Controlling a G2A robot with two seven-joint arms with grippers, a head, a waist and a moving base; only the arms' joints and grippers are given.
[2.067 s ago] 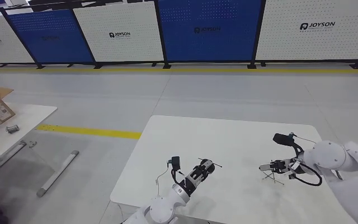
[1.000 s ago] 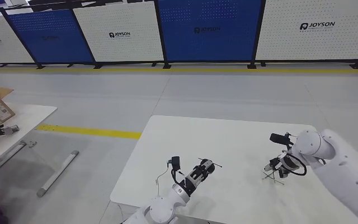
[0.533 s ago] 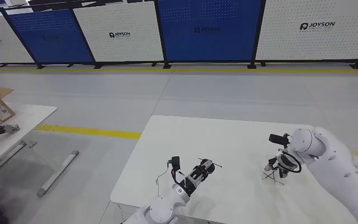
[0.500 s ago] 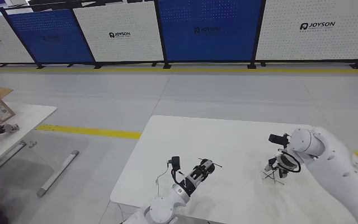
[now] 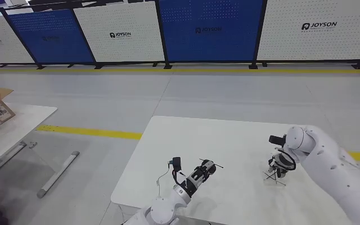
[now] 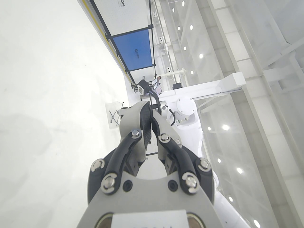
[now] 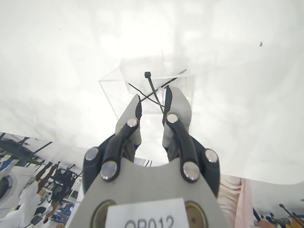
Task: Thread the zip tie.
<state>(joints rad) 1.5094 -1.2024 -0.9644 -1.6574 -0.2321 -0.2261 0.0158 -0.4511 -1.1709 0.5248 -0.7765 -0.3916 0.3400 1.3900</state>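
My left gripper [image 5: 208,165] stays near the table's front edge, shut on a thin black zip tie [image 5: 217,166] that crosses its tips. In the left wrist view its pads [image 6: 146,122] are pressed together. At the right side of the table stands a small clear box [image 7: 106,83] with crossed black zip ties [image 7: 150,87] in it. My right gripper [image 7: 153,94] hangs just above that box and is open. Its fingertips sit on either side of the crossing ties without touching them. The top view shows the right gripper [image 5: 275,168] over the box [image 5: 274,178].
The white table [image 5: 225,135] is bare between the two arms. Its front edge lies close under the left arm. Beyond the table are grey floor, a yellow line and blue and white partition panels [image 5: 211,31].
The right arm has swung in over the clear box, and its gripper has turned to point more steeply down at the ties. The left arm has kept still.
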